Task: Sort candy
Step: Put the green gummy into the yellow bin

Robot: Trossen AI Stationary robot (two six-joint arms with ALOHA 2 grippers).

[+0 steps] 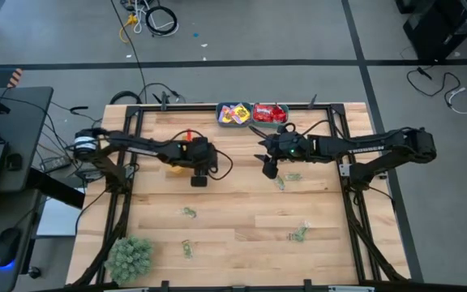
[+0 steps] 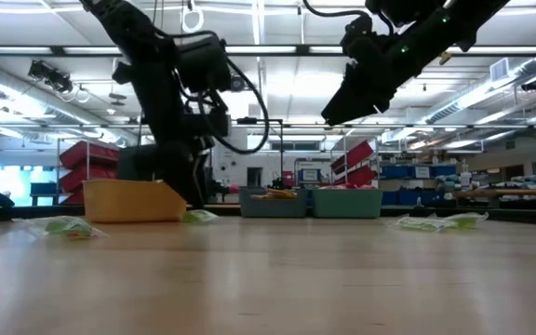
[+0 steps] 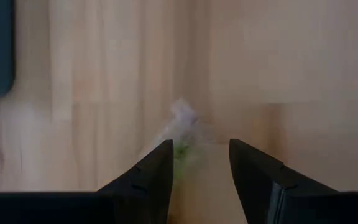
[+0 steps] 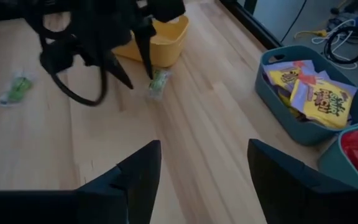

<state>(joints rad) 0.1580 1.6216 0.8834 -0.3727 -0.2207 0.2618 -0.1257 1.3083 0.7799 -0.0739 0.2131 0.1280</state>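
Pale wooden tabletop (image 1: 242,235): yellow packets (image 1: 233,113), red packets (image 1: 271,112) binned; green-wrapped sweets (image 1: 299,234) remain. My left gripper (image 3: 199,163) open over one; right gripper (image 4: 204,163) open, empty.

Yellow bin (image 1: 178,165): near my left jaws' side.
Teal bins (image 1: 235,123): at the table's far edge, beyond my right jaws.
Plant ball (image 1: 130,257): well apart, near corner.

pale matt wood table (image 1: 242,235); smooth plastic bins (image 4: 303,127); glossy candy wrappers (image 4: 316,93) (crinkled).
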